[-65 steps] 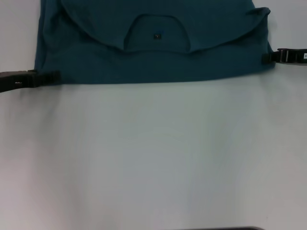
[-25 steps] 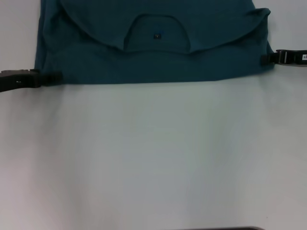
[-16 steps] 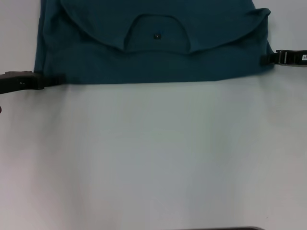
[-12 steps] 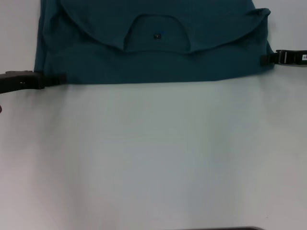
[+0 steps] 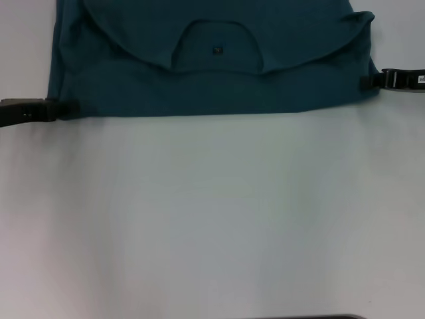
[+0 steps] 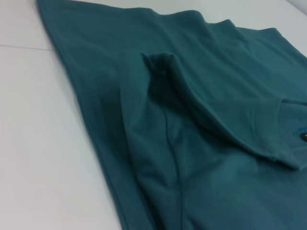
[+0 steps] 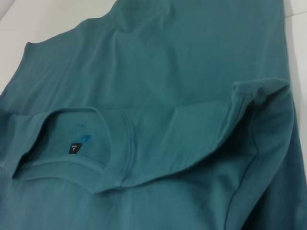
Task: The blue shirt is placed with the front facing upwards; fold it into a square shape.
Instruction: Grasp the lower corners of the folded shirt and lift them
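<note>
The blue shirt (image 5: 212, 86) lies at the far side of the white table, its upper part folded over so the round collar (image 5: 216, 46) with a small dark label (image 5: 217, 49) faces me. My left gripper (image 5: 70, 107) sits low at the shirt's near left corner. At the shirt's right edge, my right gripper (image 5: 365, 82) touches the cloth. The left wrist view shows the blue shirt (image 6: 192, 120) with a folded sleeve ridge. In the right wrist view, the blue shirt (image 7: 168, 72) shows its collar and label (image 7: 73, 147).
White table (image 5: 212, 212) stretches from the shirt's near hem toward me. A thin dark edge (image 5: 312, 317) shows at the very bottom of the head view.
My left gripper crept right along the shirt's near left corner, then drew back left. The shirt and the right gripper stayed put.
</note>
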Controlling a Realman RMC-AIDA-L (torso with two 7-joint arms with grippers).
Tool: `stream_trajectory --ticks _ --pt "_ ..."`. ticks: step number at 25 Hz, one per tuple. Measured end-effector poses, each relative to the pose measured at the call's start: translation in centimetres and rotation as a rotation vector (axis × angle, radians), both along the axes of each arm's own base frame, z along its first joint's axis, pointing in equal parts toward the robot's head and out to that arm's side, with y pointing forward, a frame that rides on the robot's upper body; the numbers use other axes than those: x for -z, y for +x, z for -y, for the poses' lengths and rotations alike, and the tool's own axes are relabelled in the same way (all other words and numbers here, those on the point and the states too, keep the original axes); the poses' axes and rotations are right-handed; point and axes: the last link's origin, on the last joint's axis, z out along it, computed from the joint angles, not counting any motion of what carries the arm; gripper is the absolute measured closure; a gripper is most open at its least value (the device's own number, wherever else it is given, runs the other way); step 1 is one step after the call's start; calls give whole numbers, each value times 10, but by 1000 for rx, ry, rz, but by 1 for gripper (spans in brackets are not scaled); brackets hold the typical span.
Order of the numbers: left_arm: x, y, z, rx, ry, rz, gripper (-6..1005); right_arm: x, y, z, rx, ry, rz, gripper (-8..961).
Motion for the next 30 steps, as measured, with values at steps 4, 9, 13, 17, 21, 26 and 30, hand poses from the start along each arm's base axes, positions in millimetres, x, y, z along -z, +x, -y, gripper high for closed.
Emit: stream_trajectory --ticks 4,9,13,17,21,26,30 --pt "1 0 0 -5 -9 -12 519 0 0 0 -1 -1 -2 916" --pt "1 1 -1 -5 -9 -11 807 0 0 0 -1 -1 -2 916" --pt "1 2 -2 -5 -9 -9 883 0 0 0 -1 0 -2 917" --pt "1 2 -2 -4 -13 -14 960 0 0 0 0 1 -2 917" --pt "1 3 -3 -2 -14 -18 997 0 0 0 0 1 -2 917" --pt "-8 5 -3 2 26 -15 989 0 0 0 2 1 -1 917" --pt "-12 6 -1 6 44 -26 970 0 1 1 4 2 -1 917"
